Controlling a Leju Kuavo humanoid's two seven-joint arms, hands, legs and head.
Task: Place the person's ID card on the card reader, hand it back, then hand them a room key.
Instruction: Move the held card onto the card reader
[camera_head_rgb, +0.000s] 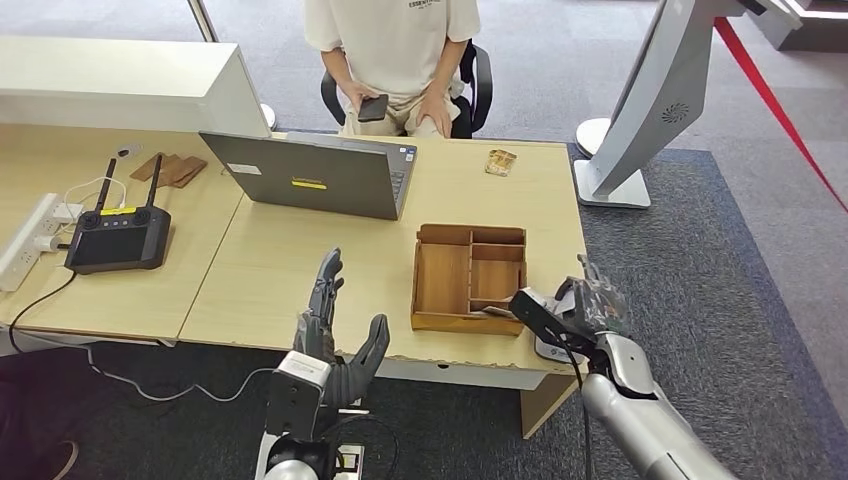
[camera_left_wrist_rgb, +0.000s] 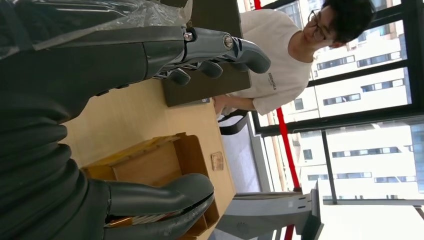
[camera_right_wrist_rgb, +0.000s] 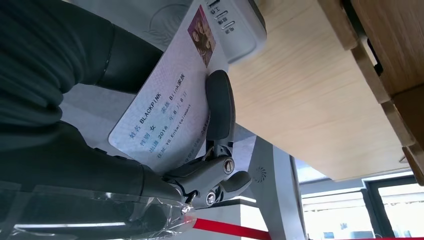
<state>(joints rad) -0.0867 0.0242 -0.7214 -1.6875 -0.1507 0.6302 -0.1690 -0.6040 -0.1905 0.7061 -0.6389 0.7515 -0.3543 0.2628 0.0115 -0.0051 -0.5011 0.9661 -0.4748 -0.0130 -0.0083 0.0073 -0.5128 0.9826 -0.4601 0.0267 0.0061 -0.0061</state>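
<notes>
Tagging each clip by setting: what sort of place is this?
Probably a mock hotel check-in desk in an office: a card reader at the desk edge, an ID card in the right hand, a seated person opposite.

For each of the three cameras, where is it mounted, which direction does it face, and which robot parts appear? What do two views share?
Head view: high on the body, looking forward and down at the desk; left hand and right hand show.
Left wrist view: behind the left hand, facing the wooden tray and the seated person.
Right wrist view: behind the right hand, facing the ID card on the card reader.
Head and left wrist views share tray, laptop and person.
</notes>
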